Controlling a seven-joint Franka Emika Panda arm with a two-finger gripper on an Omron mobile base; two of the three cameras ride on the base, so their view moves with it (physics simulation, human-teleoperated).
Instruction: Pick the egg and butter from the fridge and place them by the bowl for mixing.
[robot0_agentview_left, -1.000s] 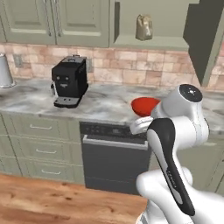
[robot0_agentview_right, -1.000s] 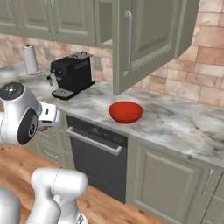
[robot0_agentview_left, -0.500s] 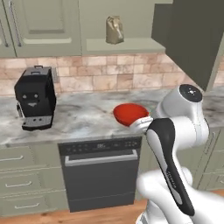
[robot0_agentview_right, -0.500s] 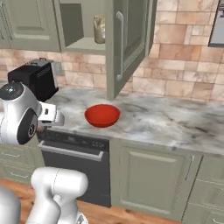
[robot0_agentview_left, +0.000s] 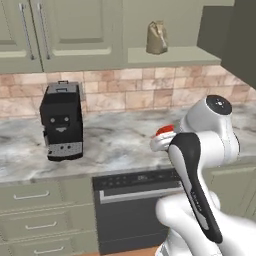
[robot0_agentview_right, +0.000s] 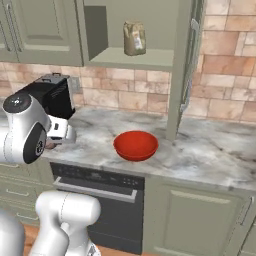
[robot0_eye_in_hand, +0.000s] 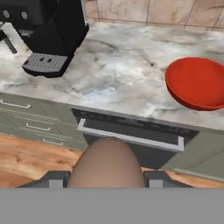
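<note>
Hand view: we see the small brownish-pink egg (robot0_eye_in_hand: 107, 162) pinched between the jaws; shallow red bowl (robot0_eye_in_hand: 197, 83) ahead near the marble counter's (robot0_eye_in_hand: 118, 83) front edge; egg placement and butter remain.

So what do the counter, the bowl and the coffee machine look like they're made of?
The counter looks like polished marble or a stone look-alike: grey-white with darker veining. The bowl reads as glazed ceramic or plastic; it is uniformly bright red and smooth, which leaves it open. The coffee machine seems to be black plastic, with a grey perforated drip tray that could be metal.
</note>
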